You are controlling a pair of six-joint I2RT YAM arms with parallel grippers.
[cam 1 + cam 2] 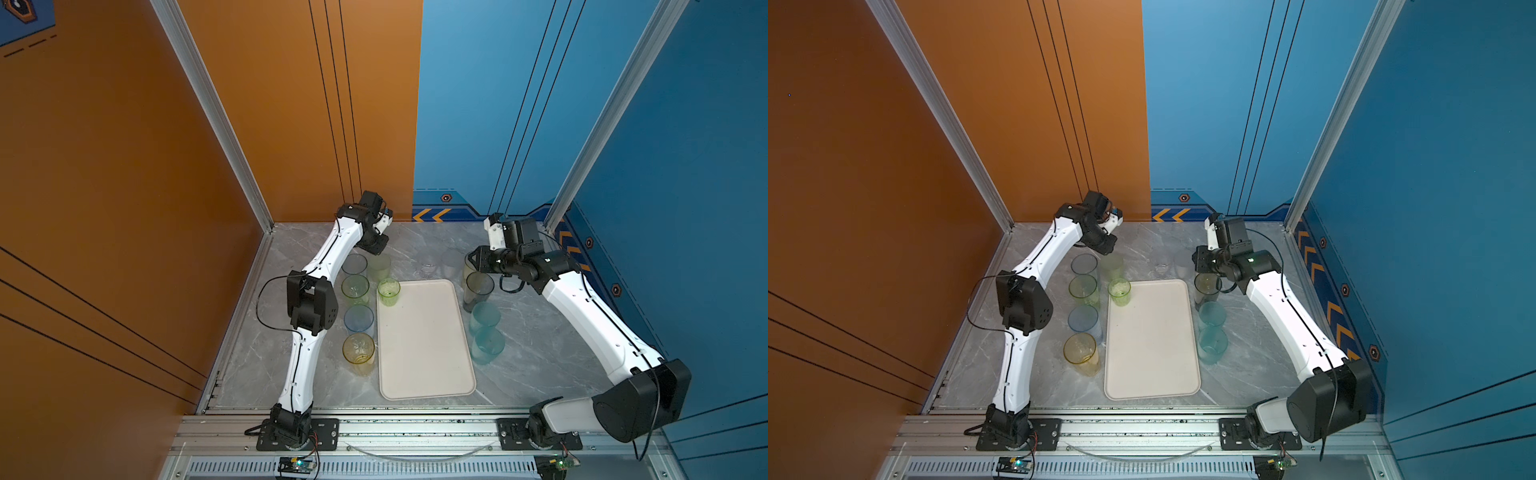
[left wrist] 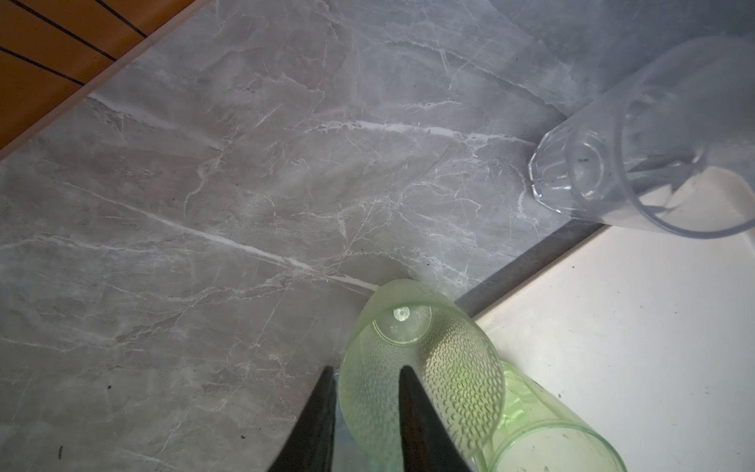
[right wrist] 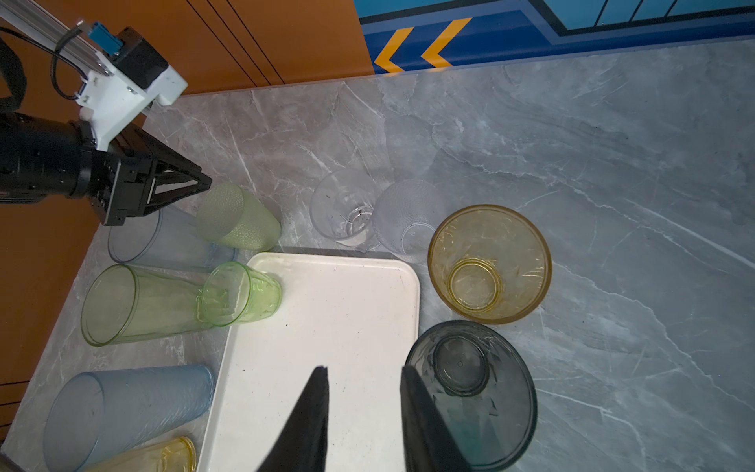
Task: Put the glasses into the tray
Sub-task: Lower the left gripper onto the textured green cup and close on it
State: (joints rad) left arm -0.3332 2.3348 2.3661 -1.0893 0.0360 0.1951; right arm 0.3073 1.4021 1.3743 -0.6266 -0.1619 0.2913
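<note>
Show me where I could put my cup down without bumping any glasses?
Most of the cream tray is bare; only a small green glass stands at its far left corner. The marble table is also free right of the teal glasses and in front of the tray. Crowded: the tray's two long sides and its far end.

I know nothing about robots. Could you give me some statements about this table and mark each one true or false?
1. Exactly one glass stands in the tray. True: the small green glass, at a far corner.
2. The tray is blue. False: it is cream-white.
3. Two teal glasses stand on the table right of the tray. True.
4. The right pincer grips a yellow glass. False: its jaws stand apart, only tray showing between them.
</note>
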